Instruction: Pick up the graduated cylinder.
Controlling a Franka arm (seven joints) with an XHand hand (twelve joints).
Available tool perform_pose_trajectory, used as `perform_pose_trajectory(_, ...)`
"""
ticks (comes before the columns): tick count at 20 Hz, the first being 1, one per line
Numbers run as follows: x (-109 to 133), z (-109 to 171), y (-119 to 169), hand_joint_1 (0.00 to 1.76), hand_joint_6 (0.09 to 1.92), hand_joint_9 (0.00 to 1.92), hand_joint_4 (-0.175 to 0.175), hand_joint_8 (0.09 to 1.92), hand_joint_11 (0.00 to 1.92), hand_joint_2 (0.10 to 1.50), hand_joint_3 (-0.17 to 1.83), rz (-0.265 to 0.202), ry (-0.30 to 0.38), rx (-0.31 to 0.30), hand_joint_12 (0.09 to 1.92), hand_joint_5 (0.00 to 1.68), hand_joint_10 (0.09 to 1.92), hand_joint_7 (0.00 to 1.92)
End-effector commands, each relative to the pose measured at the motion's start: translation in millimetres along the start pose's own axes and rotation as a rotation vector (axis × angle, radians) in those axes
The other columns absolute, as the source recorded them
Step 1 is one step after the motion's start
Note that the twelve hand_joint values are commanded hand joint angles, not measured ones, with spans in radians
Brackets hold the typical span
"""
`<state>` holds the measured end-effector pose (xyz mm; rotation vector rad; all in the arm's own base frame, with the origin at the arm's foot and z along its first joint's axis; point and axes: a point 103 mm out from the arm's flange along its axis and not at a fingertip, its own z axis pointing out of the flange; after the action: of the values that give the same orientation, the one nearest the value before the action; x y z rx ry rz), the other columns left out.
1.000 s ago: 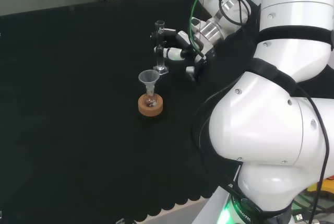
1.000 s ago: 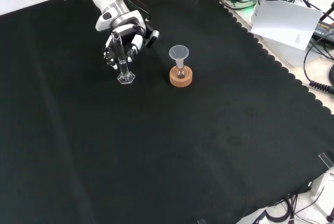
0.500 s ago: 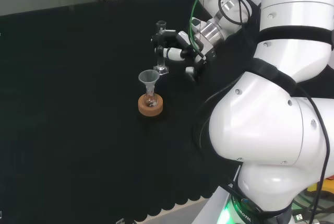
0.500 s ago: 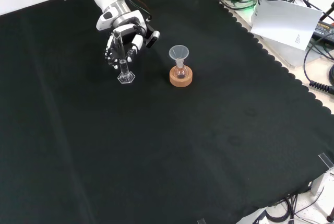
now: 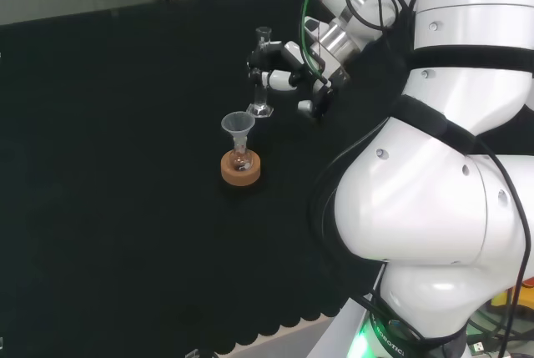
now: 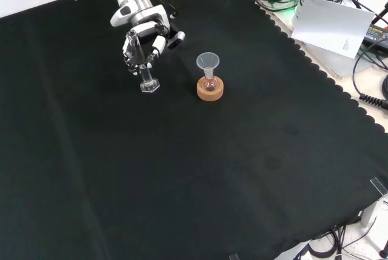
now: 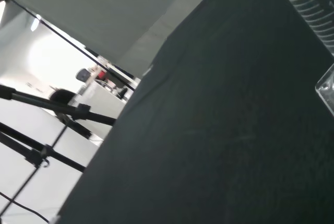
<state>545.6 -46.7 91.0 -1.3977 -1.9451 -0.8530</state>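
**A:** Where do you have the clear, narrow graduated cylinder with the flat hexagonal foot (image 6: 145,72) right now?

**B:** You have it in the black and white robot hand (image 6: 145,39). The fingers are curled round the upper part of the tube, so the hand is closed on it, not open. In the front view the foot hangs below the fingers and looks slightly tilted; I judge it to be just off the black cloth covering the bench (image 6: 212,169), though you cannot be sure of the gap from these views.

**A:** Why grip it so high?

**B:** You leave the wide foot free that way, and the fingers wrap the slim part, which suits a curled grasp. The head view shows the same thing: the cylinder (image 5: 261,74) stands nearly upright against the hand (image 5: 288,77), with its foot below the fingers.

**A:** And the other ware?

**B:** The small clear flask with a clear funnel in its neck (image 6: 208,69) sits on a round cork ring stand (image 6: 210,88). In the front view it is to the right of the cylinder, near but apart, so you have room to lift straight up without brushing the funnel.

**A:** Anything from the wrist camera?

**B:** You see cloth and, at the edge, the ribbed clear tube (image 7: 308,4) close by, which fits a cylinder held against the palm.
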Motion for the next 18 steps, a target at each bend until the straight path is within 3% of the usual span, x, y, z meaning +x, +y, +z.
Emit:
perform_pose_trajectory(1,15.8,-25.6,-11.6,1.12,1.1,1.3,-0.123,0.55,1.15,1.15,-0.01,0.006,-0.169,0.063,0.83,0.93,0.15,1.03)
perform_pose_trajectory(9,57.4,-51.5,-46.5,1.13,1.09,1.32,-0.132,0.52,1.17,1.15,-0.01,0.024,-0.293,0.112,0.82,0.93,0.13,1.06)
perform_pose_trajectory(18,95.2,-62.8,-107.0,1.13,1.07,1.33,-0.13,0.51,1.17,1.14,-0.01,0.05,-0.413,0.159,0.81,0.95,0.12,1.07)
